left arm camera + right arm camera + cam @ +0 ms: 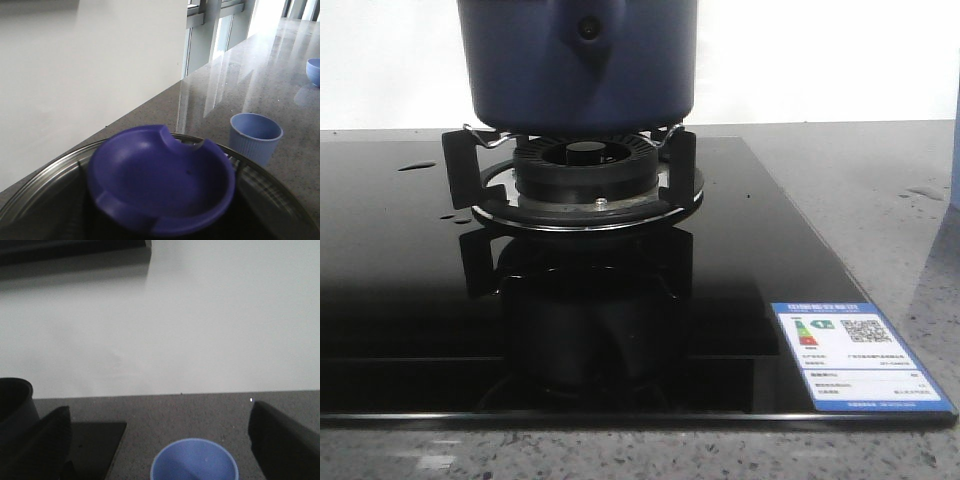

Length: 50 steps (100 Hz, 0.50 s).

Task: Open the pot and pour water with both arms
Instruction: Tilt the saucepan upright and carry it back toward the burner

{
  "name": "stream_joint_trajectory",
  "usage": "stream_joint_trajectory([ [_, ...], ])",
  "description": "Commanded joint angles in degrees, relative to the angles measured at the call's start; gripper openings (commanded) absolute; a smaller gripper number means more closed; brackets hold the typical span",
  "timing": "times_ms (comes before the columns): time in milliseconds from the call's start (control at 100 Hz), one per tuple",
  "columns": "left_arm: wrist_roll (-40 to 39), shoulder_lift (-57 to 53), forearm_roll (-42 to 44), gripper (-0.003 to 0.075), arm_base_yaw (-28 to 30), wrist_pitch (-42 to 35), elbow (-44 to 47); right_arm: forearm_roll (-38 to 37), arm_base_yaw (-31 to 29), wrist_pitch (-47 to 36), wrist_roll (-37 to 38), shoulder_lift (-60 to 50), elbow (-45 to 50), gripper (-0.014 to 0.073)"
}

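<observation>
I see my right gripper (160,440) spread wide, holding nothing, the cup (194,460) between its fingers; the left gripper's state I cannot tell.

I saw daylight flooding from the windows (220,20) and glaring off the countertop (260,85); the white wall (200,315) was blown out; the black glass hob (410,300) mirrored the burner (585,180); the lid (160,185) was softly blurred.

Dark navy pot (577,62) on black burner stand (575,175), glossy black cooktop (410,300), energy label (855,357) at its corner
</observation>
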Motion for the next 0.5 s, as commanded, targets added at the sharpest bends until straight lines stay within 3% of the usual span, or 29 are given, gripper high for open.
stream_joint_trajectory([
  [0,2.24,-0.33,-6.14,0.0295,-1.44,1.8,-1.68,-0.65,-0.28,-3.86,-0.94,-2.59,-2.14,0.0564],
  [90,4.32,1.35,-6.23,0.0295,-2.76,1.69,-1.68,-0.65,-0.28,-3.76,-0.94,-4.89,-2.14,0.0355],
  [140,5.06,1.94,-7.08,0.0295,-3.25,1.41,-1.68,-0.65,-0.28,-3.31,-0.94,-5.89,-2.14,0.0183],
  [200,5.87,2.9,-9.24,0.0295,-3.62,1.28,-1.68,-0.65,-0.28,-2.6,-0.94,-6.92,-2.14,-0.008],
  [490,9.91,4.87,-13.47,0.0295,-3.62,-2.78,-1.68,-0.54,-0.28,0.63,-0.94,-7.78,-2.14,-0.0066],
])
